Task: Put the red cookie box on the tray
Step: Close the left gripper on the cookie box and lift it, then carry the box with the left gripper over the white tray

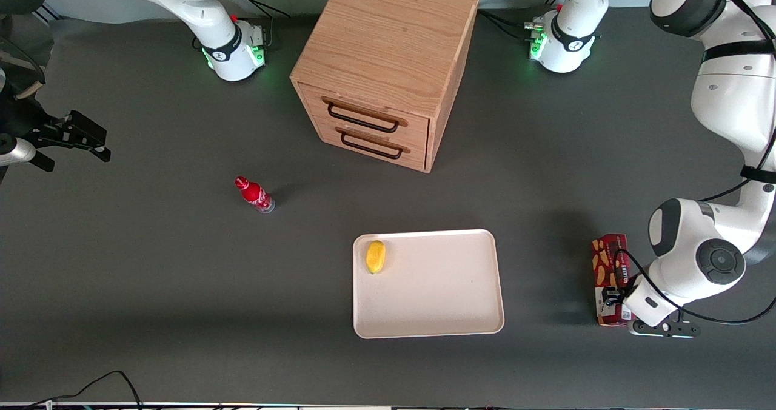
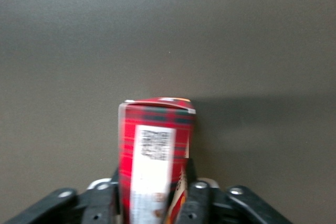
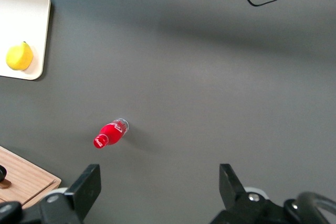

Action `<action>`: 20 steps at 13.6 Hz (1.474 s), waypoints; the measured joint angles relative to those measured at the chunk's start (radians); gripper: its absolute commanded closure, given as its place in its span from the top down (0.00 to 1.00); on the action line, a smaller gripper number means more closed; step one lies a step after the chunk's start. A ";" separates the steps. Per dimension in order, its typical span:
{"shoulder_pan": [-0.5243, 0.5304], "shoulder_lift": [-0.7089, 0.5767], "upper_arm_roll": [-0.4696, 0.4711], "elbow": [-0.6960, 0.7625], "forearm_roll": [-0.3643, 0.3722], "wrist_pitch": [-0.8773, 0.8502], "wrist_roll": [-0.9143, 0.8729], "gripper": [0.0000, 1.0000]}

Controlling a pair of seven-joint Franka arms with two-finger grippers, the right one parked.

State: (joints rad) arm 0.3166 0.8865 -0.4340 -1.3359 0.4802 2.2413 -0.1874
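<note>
The gripper (image 1: 613,298) of the left arm is down at the red cookie box (image 1: 608,264), and it grasps the box at the end nearer to the front camera. In the left wrist view the two fingers (image 2: 197,198) press against the two long sides of the box (image 2: 155,150), with the white label patch facing the camera between them. The box stands on a long narrow side on the dark grey table (image 1: 182,289), toward the working arm's end, with its long side running from the front camera toward the arm bases. It is not on the tray (image 1: 436,301); it stands beside the tray, apart from it, with a strip of bare table between them. The tray is flat on the table, nearer to the front camera than the wooden cabinet (image 1: 388,64) (a cabinet with two drawers, both shut, each with a dark handle). A yellow lemon (image 1: 375,256) lies in the tray, in the corner that points toward the cabinet and the parked arm's end. A small red bottle (image 1: 254,194) stands on the table, well apart from the tray, toward the parked arm's end.
</note>
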 measured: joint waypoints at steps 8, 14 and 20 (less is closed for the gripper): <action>-0.047 -0.082 -0.052 0.097 -0.002 -0.242 -0.026 0.00; -0.131 -0.216 -0.237 0.166 -0.005 -0.500 -0.266 0.00; -0.340 -0.156 -0.170 0.197 -0.004 -0.347 -0.472 0.00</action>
State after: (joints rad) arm -0.0238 0.7310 -0.6037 -1.1387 0.4761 1.8940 -0.6599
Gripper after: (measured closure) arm 0.784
